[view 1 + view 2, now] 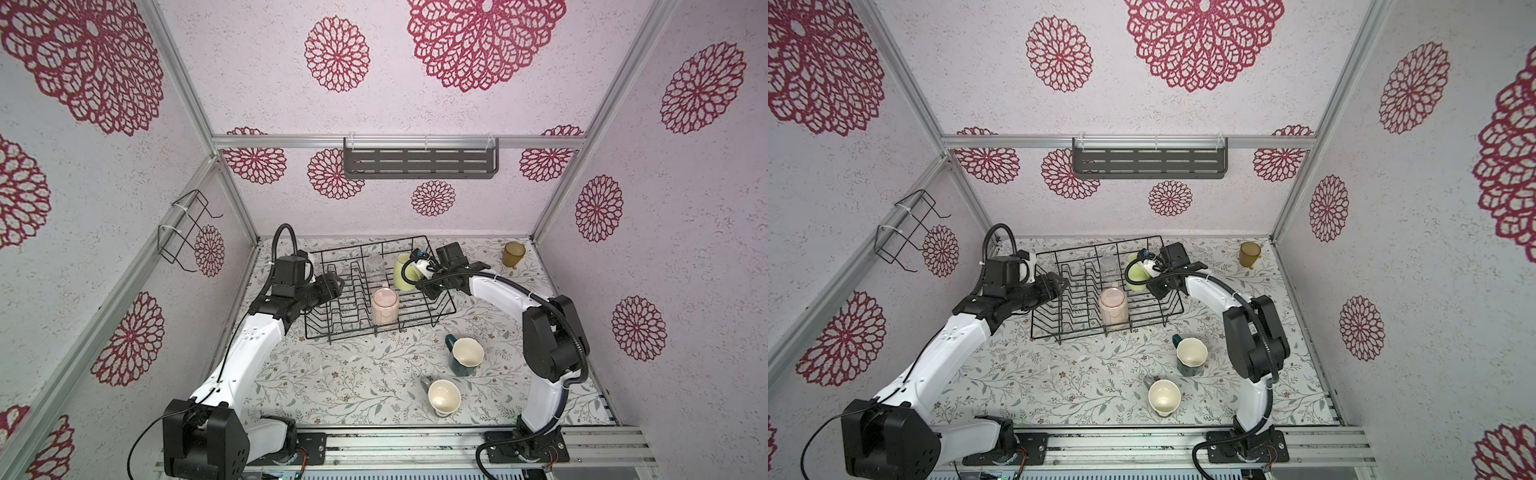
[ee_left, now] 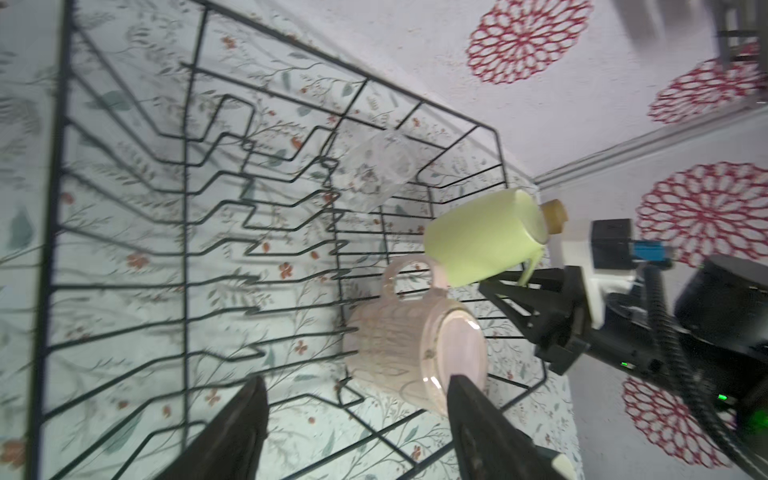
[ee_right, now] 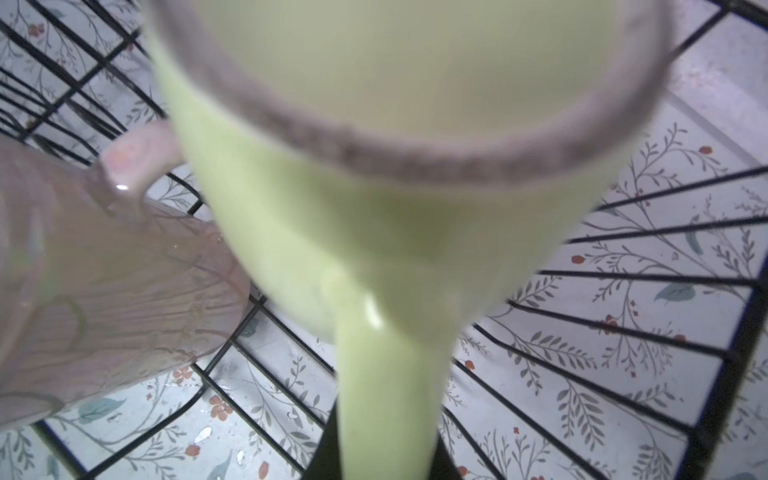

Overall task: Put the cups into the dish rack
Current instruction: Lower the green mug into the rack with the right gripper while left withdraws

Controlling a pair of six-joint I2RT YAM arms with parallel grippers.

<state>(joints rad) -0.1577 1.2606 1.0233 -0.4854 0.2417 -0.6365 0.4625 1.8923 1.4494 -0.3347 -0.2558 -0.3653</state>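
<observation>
At the left of both top views, the left gripper (image 1: pixel 332 286) is held over the left edge of the large rectangular black wire dish rack (image 1: pixel 345 299). In the left wrist view its two black fingers (image 2: pixel 245 415) are seen spread wide apart, and nothing is gripped between them. The rack is placed at the back middle of the floral-patterned table (image 1: pixel 353 374).

A clear glass (image 1: pixel 376 268) is seen standing in the rack's rear middle part. A tall pale pink ribbed tumbler (image 1: pixel 384 307) with a handle is seen standing in the rack's front middle part, close to one of the left gripper's fingers in the left wrist view.

Just to the right of the clear glass, a yellow-green ceramic mug (image 1: pixel 405 272) is held tilted over the rack's rear right part. The right gripper (image 2: pixel 511 286) is closed on its handle; in the right wrist view the handle (image 3: pixel 386 395) is seen running down between the fingers.

In front of the rack, to its right, a grey mug (image 1: pixel 442 397) and a teal mug (image 1: pixel 463 357), both cream inside, are set upright on the table near each other. An amber translucent tumbler (image 1: pixel 513 254) is set upright at the back right corner, well apart from the rack.
</observation>
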